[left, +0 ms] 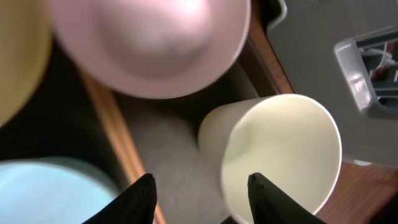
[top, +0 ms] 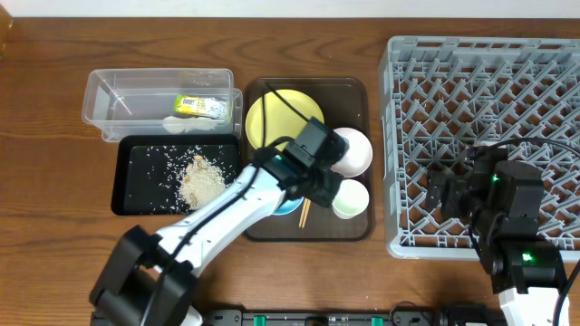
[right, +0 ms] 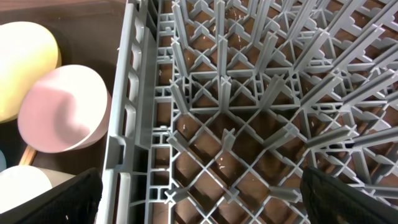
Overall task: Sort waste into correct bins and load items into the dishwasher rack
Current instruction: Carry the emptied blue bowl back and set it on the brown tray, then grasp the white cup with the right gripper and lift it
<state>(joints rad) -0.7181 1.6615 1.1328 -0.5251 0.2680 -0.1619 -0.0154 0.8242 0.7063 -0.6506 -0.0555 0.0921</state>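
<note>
Overhead, the dishwasher rack (top: 480, 54) sits on the right of the tabletop (top: 54, 54) with nothing loaded in it. The right hand (top: 450, 188) hovers over its lower half. Left of the rack, the brown serving tray (top: 355, 89) carries the yellow plate (top: 272, 119), the white bowl (top: 355, 150) and the small white cup (top: 351, 198). The light blue bowl (top: 288, 206) is mostly hidden under the left arm, and the chopsticks (top: 304, 214) poke out beside it. The left hand (top: 322, 170) hangs above the gap between white bowl and cup. Further left, the clear tub (top: 118, 101) holds the snack wrapper (top: 200, 106). The black tray (top: 136, 177) just below it holds the rice scraps (top: 201, 177).

In the left wrist view, the two dark fingertips (left: 144, 198) stand well apart and grip nothing. The cup's mouth faces the camera, and one fingertip lies over its rim while the other is outside its wall. The white bowl is above and the blue bowl is at the lower left. A thin wooden strip between them is possibly a chopstick, though the blur leaves that uncertain.

In the right wrist view, the right hand's fingers (right: 68, 200) sit at the frame's lower corners, spread wide and empty. Below them are bare rack pegs, with the plate, white bowl and cup beyond the rack's left wall.
</note>
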